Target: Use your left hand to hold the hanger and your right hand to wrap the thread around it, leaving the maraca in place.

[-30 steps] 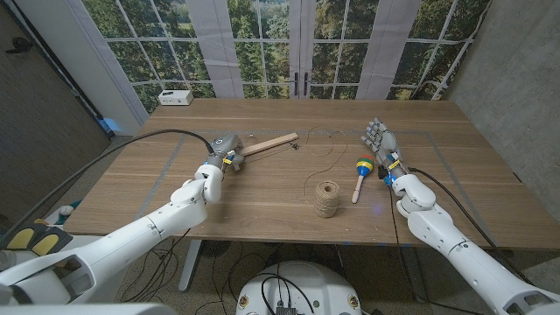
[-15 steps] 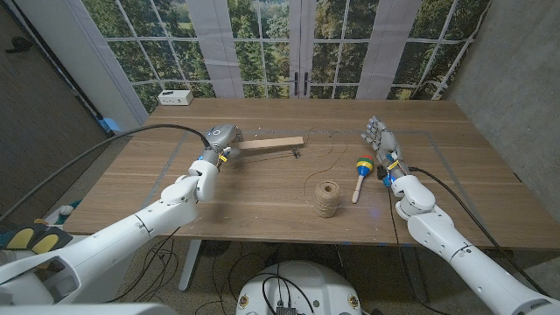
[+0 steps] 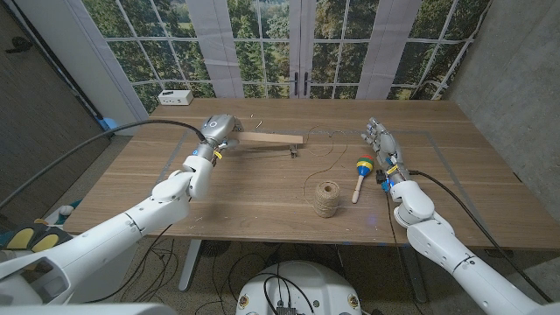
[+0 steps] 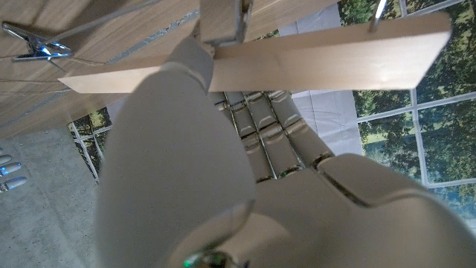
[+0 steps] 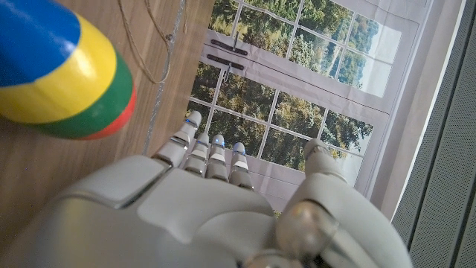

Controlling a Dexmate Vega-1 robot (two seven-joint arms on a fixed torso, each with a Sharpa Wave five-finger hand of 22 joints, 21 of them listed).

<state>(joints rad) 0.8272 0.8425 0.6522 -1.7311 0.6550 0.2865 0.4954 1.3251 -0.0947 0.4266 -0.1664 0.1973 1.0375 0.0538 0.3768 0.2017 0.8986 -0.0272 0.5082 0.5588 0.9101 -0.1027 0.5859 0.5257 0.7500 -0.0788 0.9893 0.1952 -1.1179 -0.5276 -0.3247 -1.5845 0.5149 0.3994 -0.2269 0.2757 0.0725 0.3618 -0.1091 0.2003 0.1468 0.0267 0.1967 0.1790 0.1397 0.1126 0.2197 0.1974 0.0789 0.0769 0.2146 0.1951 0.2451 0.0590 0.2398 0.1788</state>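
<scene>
Left hand [image 3: 219, 129] grips the hanger [image 3: 269, 138] mid-table; right hand [image 3: 378, 137], fingers apart, holds nothing beside the maraca [image 3: 360, 172].

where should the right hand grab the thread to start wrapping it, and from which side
Judging from the head view, take the loose strand of thread, not the spool. It trails over the table from the spool toward the hanger that the left hand holds. Bring the right hand in from the robot's right, passing behind the maraca, and pinch from above, since the strand lies flat.

No text, label, brand, number or sign can be read.
</scene>
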